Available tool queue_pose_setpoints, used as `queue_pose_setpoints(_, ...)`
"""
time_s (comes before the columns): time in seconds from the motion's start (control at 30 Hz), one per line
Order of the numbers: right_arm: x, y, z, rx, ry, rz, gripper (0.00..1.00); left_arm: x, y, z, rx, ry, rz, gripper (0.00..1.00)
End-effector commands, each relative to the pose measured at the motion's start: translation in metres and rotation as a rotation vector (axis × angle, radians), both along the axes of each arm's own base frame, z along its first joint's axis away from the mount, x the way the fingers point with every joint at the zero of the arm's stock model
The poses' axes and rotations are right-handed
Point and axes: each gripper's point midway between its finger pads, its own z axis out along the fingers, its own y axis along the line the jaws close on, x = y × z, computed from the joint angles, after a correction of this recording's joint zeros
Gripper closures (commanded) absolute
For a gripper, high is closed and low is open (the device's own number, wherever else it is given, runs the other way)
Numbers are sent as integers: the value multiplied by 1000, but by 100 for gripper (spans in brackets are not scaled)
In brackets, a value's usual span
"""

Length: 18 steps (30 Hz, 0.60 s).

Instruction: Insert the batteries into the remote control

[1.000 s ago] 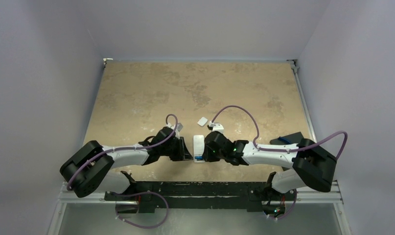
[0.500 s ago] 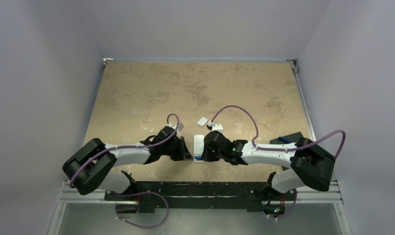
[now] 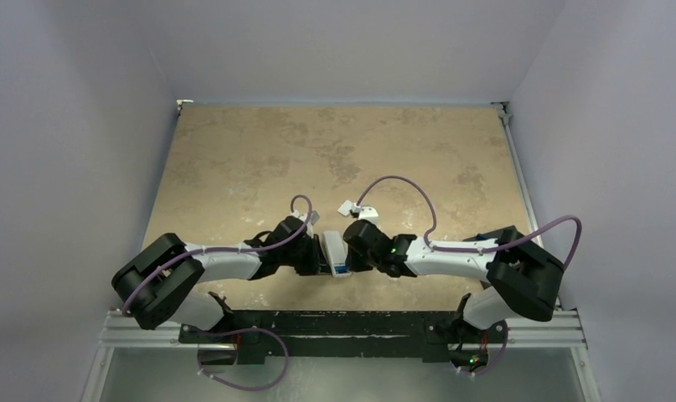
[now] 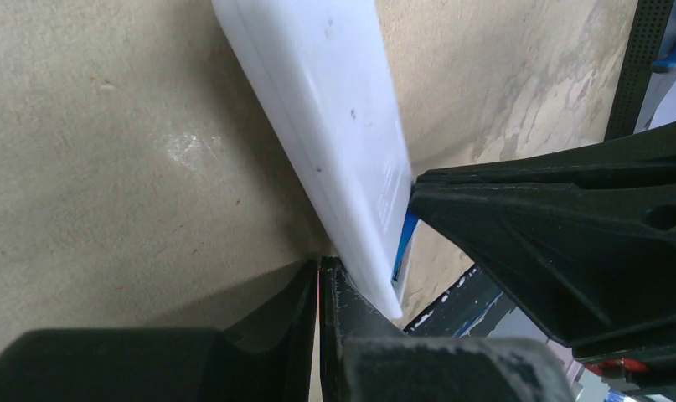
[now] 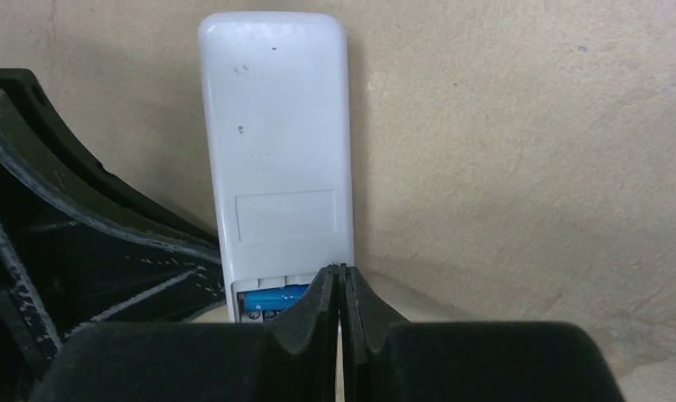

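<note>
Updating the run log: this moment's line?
remote control: back up | blue battery: in open end | left claw: shut, at edge | right claw: shut, at battery

Remote control (image 3: 332, 254) lies on worktop (image 3: 234, 167), near-centre. Left claw (image 4: 319, 272) just beside it at 9 o'clock, right claw (image 5: 340, 276) at 3 o'clock. Battery (image 5: 271, 297) sits in remote's 6 o'clock end. Cover piece (image 3: 346, 207) lies apart, toward 12 o'clock.

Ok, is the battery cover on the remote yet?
No, the remote is uncovered at its near end, with a blue battery showing inside.
</note>
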Motion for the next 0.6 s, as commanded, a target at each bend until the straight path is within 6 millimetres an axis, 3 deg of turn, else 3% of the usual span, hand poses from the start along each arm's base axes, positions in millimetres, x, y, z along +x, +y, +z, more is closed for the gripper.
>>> queue_pose_setpoints(0.0, -6, 12, -1, 0, 10, 41, 90, 13, -22, 23, -78, -65, -16, 96)
queue_pose_setpoints(0.3, -10, 11, 7, -35, -10, 34, 91, 12, -22, 25, -82, -67, -20, 97)
queue_pose_setpoints(0.57, -1, 1, 31, -43, -67, -17, 88, 10, -12, 23, -46, -77, -4, 97)
